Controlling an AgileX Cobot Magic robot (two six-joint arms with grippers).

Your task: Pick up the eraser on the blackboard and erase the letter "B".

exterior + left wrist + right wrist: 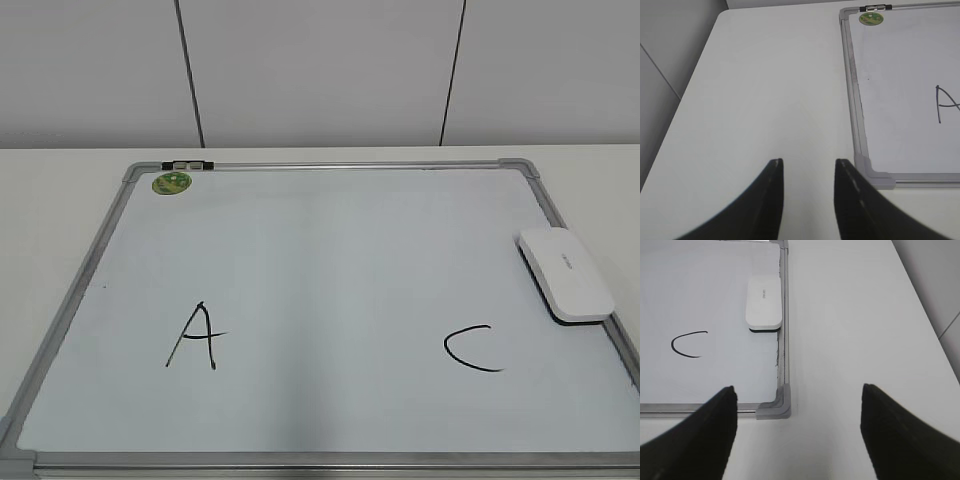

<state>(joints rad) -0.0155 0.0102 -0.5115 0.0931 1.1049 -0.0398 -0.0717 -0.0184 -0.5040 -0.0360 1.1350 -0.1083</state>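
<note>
The blackboard (330, 250) is a white dry-erase board in a silver-grey frame, lying flat on the table. The white oblong eraser (565, 274) rests on the board against its right frame, also visible in the right wrist view (764, 304). A black "A" (197, 337) and a black "C" (472, 348) are drawn on the board. The letter "B" is out of view; between them I see only bare white board. My left gripper (809, 167) hovers partly closed and empty over the table left of the board's near-left corner. My right gripper (798, 389) stands wide open and empty by the near-right corner.
A round green sticker (171, 183) and a small black-and-white clip (188, 163) sit at the board's far-left corner. White table (765, 90) surrounds the board on both sides. A panelled wall (320, 70) rises behind it. Neither arm shows in the exterior view.
</note>
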